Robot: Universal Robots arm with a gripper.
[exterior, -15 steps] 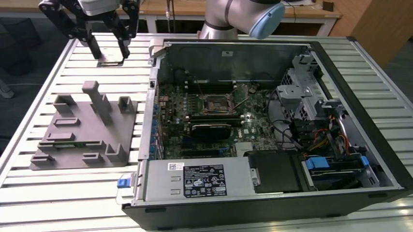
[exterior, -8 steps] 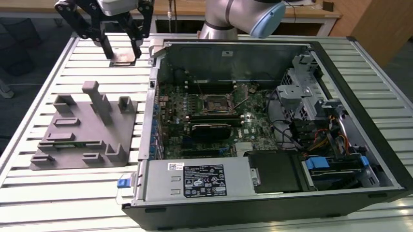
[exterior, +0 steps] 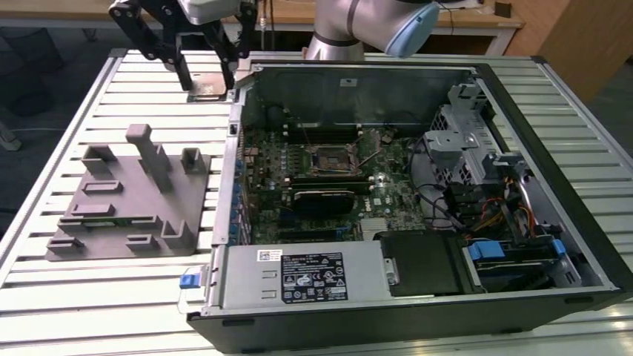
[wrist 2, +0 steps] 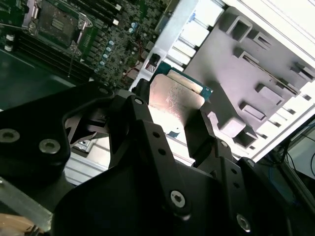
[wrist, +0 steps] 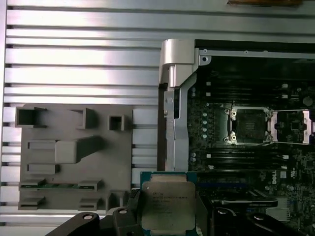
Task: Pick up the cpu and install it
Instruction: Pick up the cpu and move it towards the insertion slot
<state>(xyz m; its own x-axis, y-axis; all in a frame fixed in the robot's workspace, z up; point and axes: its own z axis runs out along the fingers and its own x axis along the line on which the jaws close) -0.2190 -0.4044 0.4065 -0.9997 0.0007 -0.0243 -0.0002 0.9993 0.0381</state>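
The cpu point(exterior: 210, 87) is a flat square chip with a silvery top, held off the slatted table at the back, just outside the case's far corner on the exterior view's left. My gripper point(exterior: 207, 83) is shut on the cpu, one black finger on each of two opposite edges. In both wrist views the cpu point(wrist 2: 174, 98) point(wrist: 167, 204) sits between the fingers of the gripper point(wrist 2: 172, 118) point(wrist: 167, 219). The open motherboard socket point(exterior: 330, 157) point(wrist: 246, 125) point(wrist 2: 59, 22) lies inside the case, well apart from the chip, with its retaining frame flipped up.
The open computer case point(exterior: 583, 222) lies on its side with tall walls around the motherboard. A power supply point(exterior: 296, 278) fills its near edge, and drive bays with cables point(exterior: 494, 193) fill the exterior view's right. A grey fixture block point(exterior: 129, 200) point(wrist: 69, 157) sits on the slatted table point(exterior: 59, 297).
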